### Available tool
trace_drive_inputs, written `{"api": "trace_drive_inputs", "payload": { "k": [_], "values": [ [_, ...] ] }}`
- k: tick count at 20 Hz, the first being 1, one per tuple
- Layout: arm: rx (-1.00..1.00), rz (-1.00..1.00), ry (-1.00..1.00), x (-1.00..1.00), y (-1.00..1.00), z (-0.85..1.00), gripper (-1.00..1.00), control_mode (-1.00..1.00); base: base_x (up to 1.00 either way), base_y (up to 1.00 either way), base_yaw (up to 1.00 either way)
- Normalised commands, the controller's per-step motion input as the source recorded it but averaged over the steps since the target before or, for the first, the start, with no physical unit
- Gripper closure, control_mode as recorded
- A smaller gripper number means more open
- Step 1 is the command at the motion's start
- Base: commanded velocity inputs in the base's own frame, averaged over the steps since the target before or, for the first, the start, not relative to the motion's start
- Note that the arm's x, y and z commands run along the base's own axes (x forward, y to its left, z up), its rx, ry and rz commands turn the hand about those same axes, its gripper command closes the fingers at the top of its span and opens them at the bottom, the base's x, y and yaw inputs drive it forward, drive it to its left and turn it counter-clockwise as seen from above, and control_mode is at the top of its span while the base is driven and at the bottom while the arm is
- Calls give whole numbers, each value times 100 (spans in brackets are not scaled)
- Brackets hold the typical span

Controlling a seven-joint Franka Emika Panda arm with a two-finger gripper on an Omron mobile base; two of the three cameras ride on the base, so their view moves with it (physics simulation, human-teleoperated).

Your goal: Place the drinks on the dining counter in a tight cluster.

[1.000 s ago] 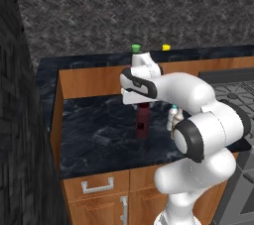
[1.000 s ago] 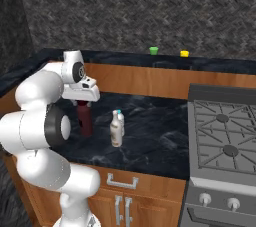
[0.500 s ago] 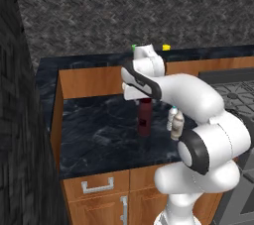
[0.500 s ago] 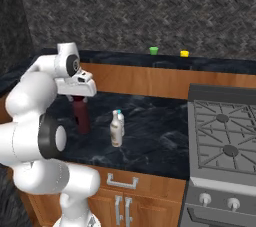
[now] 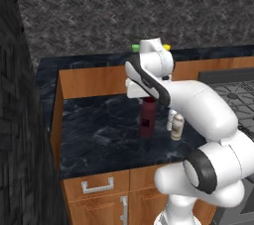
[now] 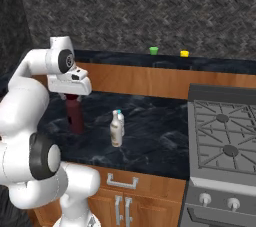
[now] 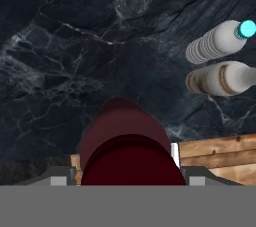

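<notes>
The hand (image 6: 73,92) is clamped on the top of the dark maroon bottle (image 6: 75,116), which stands upright with its base at or just above the lower black worktop (image 5: 99,135); contact cannot be told. Near it, the slim tan bottle (image 6: 116,130) and the short clear bottle (image 7: 216,42) with the light-blue cap stand just beside each other. Behind the wood-panelled riser (image 6: 150,81) runs the dining counter (image 6: 220,64), which carries two small things, a green one (image 6: 153,50) and a yellow one (image 6: 184,53). No drink is up there yet, so all three placements look still to come.
</notes>
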Motion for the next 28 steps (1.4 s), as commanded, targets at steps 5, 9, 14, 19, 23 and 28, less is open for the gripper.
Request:
{"api": "trace_drive_inputs", "payload": {
  "k": [5,9,14,19,23,28],
  "values": [
    [1,0,0,-36,0,20,100,-100,0,0,0],
    [0,0,0,-11,0,8,100,-100,0,0,0],
    [0,0,0,0,0,0,100,-100,0,0,0],
    [0,0,0,0,0,0,100,-100,0,0,0],
    [0,0,0,0,0,0,100,-100,0,0,0],
    [0,0,0,-1,0,0,100,100,-15,0,0]
  ]
}}
